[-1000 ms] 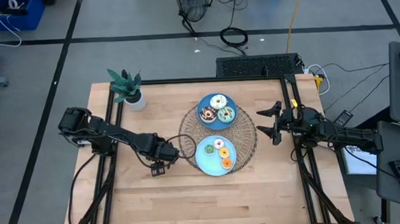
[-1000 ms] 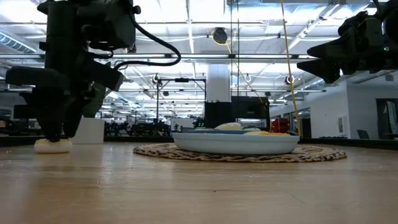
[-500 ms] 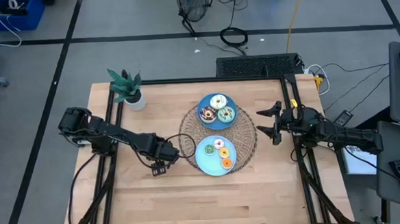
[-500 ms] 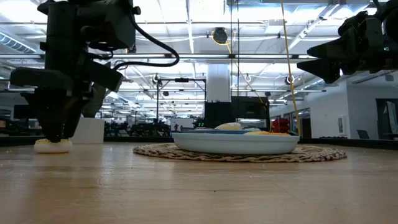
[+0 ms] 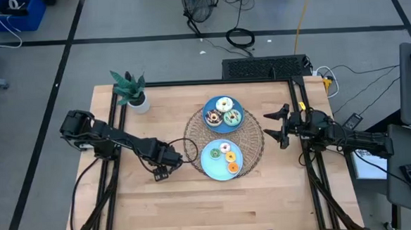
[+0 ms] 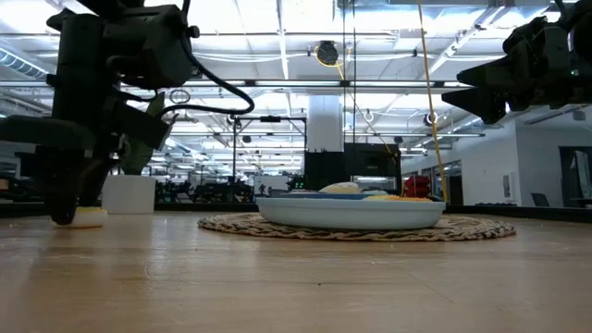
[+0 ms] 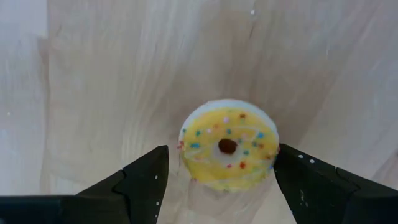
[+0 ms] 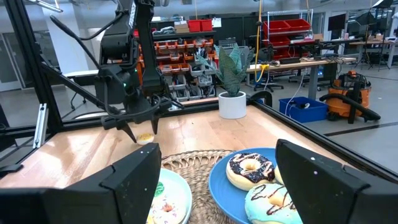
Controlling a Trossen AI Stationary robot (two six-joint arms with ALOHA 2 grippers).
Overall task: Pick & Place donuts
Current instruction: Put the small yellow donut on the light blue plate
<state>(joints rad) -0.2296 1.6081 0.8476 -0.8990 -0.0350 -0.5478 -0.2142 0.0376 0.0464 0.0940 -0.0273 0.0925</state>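
Left tool (image 7: 217,171) open wide, straddling yellow sprinkled donut (image 7: 227,149) flat on tabletop (image 5: 266,196) at 9 o'clock of woven mat (image 5: 253,149); centre fingers, close squarely on ring's sides; right tool (image 5: 276,125) waits wide at 3 o'clock

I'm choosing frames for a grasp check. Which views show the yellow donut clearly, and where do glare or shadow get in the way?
Left wrist view: yellow donut sharp, evenly lit, soft shadow beneath. Low view: bright ceiling lights leave the left gripper a dark outline, donut half hidden. High view: the arm covers it.
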